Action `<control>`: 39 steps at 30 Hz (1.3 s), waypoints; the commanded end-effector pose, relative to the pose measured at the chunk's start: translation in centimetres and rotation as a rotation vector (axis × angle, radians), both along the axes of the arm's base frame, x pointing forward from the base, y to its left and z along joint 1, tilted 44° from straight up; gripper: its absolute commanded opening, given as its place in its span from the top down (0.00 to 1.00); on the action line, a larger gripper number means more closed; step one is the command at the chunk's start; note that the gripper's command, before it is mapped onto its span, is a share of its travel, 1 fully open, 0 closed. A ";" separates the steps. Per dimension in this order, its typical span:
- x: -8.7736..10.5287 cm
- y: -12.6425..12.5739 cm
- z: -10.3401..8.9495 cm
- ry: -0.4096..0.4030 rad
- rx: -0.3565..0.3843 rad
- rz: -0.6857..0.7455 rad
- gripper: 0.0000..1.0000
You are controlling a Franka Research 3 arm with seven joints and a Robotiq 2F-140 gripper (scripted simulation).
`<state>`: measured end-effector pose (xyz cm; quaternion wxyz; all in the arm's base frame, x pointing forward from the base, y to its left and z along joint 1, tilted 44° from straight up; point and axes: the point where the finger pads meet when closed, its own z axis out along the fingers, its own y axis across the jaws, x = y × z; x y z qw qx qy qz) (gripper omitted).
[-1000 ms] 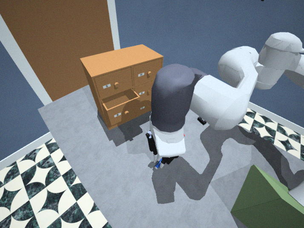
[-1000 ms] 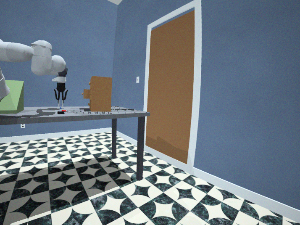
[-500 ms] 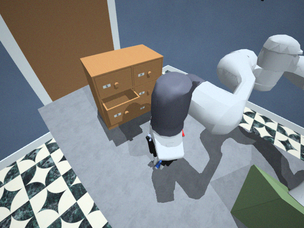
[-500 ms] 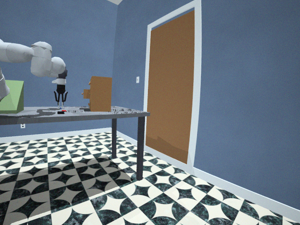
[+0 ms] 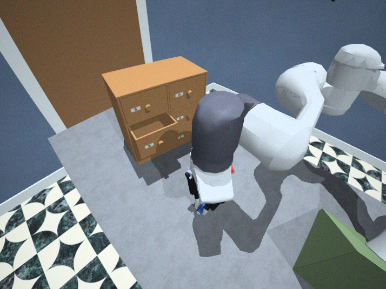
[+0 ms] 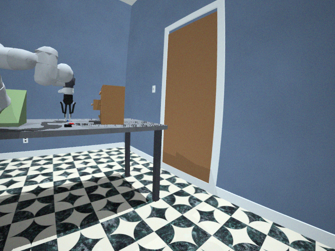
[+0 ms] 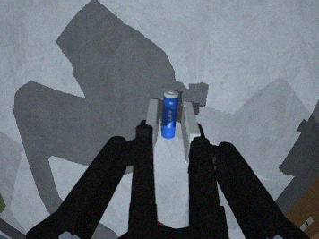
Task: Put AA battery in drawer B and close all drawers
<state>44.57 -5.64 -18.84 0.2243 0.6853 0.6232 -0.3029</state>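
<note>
The blue AA battery (image 5: 200,208) (image 6: 67,120) (image 7: 168,124) lies on the table, its pale end away from the palm in the wrist view. My gripper (image 5: 199,209) (image 6: 67,119) (image 7: 169,112) points down over it, narrowly open, with a fingertip on each side of the battery and slim gaps visible in the wrist view. The small wooden chest (image 5: 154,71) (image 6: 112,105) stands upright. Its left middle drawer (image 5: 154,138) (image 6: 96,104) is pulled partway out and looks empty; its small label looks like B but is hard to read. The other visible drawers look pushed in.
A red item (image 5: 232,168) (image 6: 71,123) lies near the gripper, partly hidden by the arm in the top view. A small black item (image 6: 67,125) lies near it. A green wedge-shaped block (image 5: 328,250) (image 6: 21,105) stands near the arm's base.
</note>
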 end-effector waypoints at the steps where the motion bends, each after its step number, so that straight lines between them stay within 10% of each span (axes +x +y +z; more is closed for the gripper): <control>1: 0.1 -0.1 -0.2 0.002 0.003 0.004 0.83; 4: 0.1 -0.1 -0.2 0.002 0.003 0.004 0.94; 25: 0.1 0.1 0.0 0.002 0.003 0.004 0.94; 39: 1.4 6.7 7.0 0.002 0.003 0.004 0.94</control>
